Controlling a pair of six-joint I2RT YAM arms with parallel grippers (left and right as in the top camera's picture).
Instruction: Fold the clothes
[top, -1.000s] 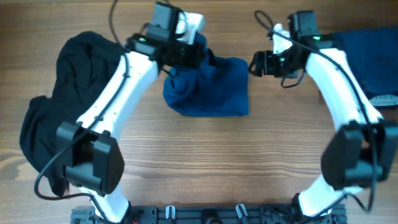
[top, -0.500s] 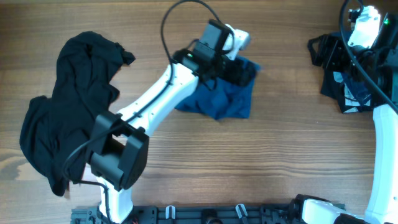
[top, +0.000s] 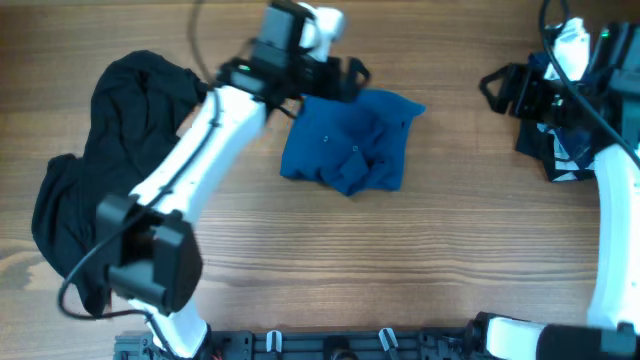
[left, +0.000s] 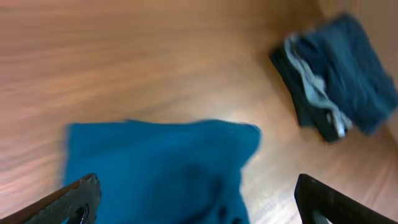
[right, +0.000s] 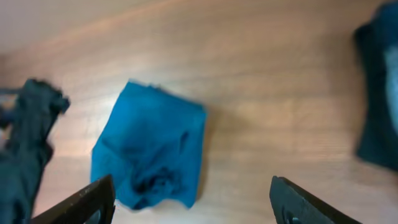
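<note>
The clothes show as three lots. A medium-blue shirt (top: 350, 145) lies bunched in a rough square at the table's middle, lying loose (left: 155, 168) (right: 152, 149). A large black garment (top: 100, 180) sprawls at the left (right: 28, 143). A folded pile of dark blue, black and light grey pieces (top: 570, 140) sits at the right edge (left: 336, 74). My left gripper (top: 352, 78) hovers open just behind the blue shirt's far left corner (left: 199, 205), holding nothing. My right gripper (top: 495, 88) is open and empty beside the folded pile, pointing toward the blue shirt (right: 193, 205).
Bare wooden tabletop (top: 400, 260) runs in front of the blue shirt and between it and the pile. Cables arc over the far edge above both arms. A black rail (top: 330, 345) runs along the near edge.
My left gripper opened and let go of the blue shirt, then drew back to the left. The shirt dropped flatter. My right arm swung away to the right toward the folded pile.
</note>
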